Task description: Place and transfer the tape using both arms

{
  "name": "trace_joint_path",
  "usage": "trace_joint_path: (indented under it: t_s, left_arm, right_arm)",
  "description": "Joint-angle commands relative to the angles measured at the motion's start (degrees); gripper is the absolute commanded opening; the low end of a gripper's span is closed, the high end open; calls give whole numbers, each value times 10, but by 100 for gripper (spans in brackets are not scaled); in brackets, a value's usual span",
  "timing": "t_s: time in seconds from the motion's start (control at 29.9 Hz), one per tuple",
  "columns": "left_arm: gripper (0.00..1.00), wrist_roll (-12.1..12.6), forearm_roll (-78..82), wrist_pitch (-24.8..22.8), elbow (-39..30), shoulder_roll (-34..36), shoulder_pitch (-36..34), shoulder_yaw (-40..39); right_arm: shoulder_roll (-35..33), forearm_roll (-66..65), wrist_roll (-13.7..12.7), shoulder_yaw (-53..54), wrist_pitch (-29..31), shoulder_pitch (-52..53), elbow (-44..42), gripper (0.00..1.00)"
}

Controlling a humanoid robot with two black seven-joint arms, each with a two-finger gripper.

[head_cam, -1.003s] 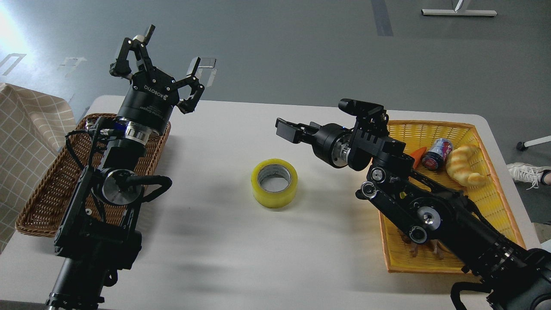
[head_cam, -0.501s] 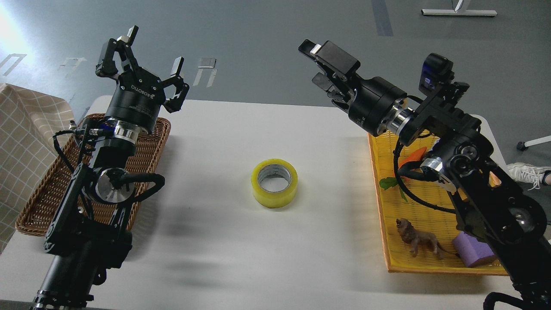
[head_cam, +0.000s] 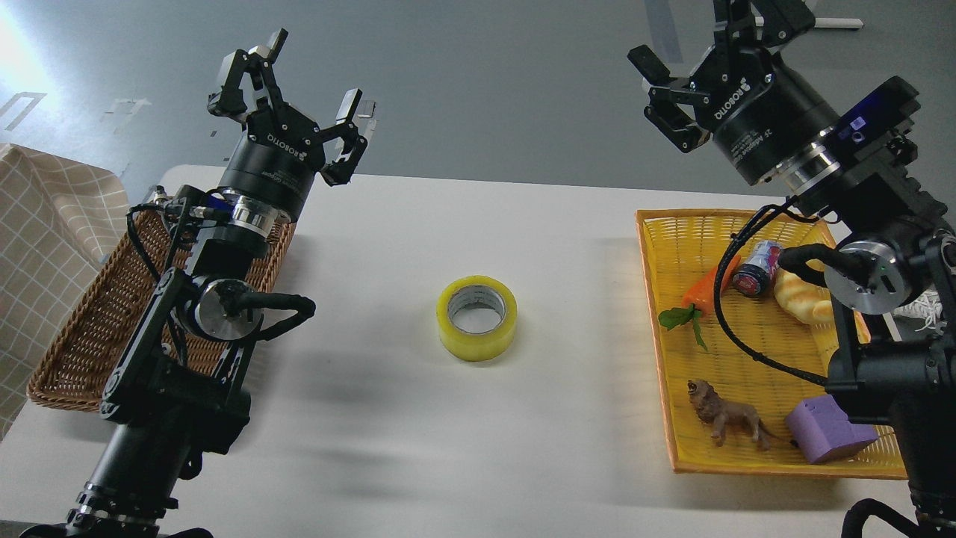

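The tape (head_cam: 476,317), a yellow translucent roll with a grey-white core, lies flat on the white table (head_cam: 448,448) near its middle, and nothing touches it. My left gripper (head_cam: 308,78) is raised above the table's far left corner, well to the left of and beyond the tape, open and empty. My right gripper (head_cam: 709,33) is raised high above the far end of the yellow basket, to the right of the tape. It is open and empty, and the view's top edge cuts off part of it.
A brown wicker basket (head_cam: 82,336) lies on the left under my left arm. A yellow basket (head_cam: 672,224) on the right holds a carrot (head_cam: 698,293), a can (head_cam: 754,269), a bread roll (head_cam: 799,299), a toy lion (head_cam: 728,422) and a purple block (head_cam: 825,437). A checked cloth (head_cam: 45,246) hangs at the far left.
My right arm swung up and to the right, from low over the table to high above the yellow basket, uncovering its contents. My left gripper shifted slightly and stayed open. The tape did not move.
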Motion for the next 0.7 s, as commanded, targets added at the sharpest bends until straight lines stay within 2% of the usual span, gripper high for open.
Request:
trace_joint_path:
  t_s: [0.0,0.27,0.4,0.64,0.67]
  left_arm:
    - [98,3,-3,12,-1,-12,-8,-1]
    - [98,5,4,12,-1,-27,-26,6]
    - [98,7,-3,-4,1,-27,-24,1]
    - [98,-6,11,-15,-6,-27,-18,-2]
    - [98,-15,11,-15,-6,-27,-16,-1]
  right_arm:
    - [25,-1,9,10,-1,2,0,100]
    - [29,-3,9,12,-7,1,-5,100]
    - [37,-1,9,23,-9,1,-8,100]
    - [43,-1,8,25,-9,13,-4,100]
    - [43,-1,5,24,-9,26,-8,100]
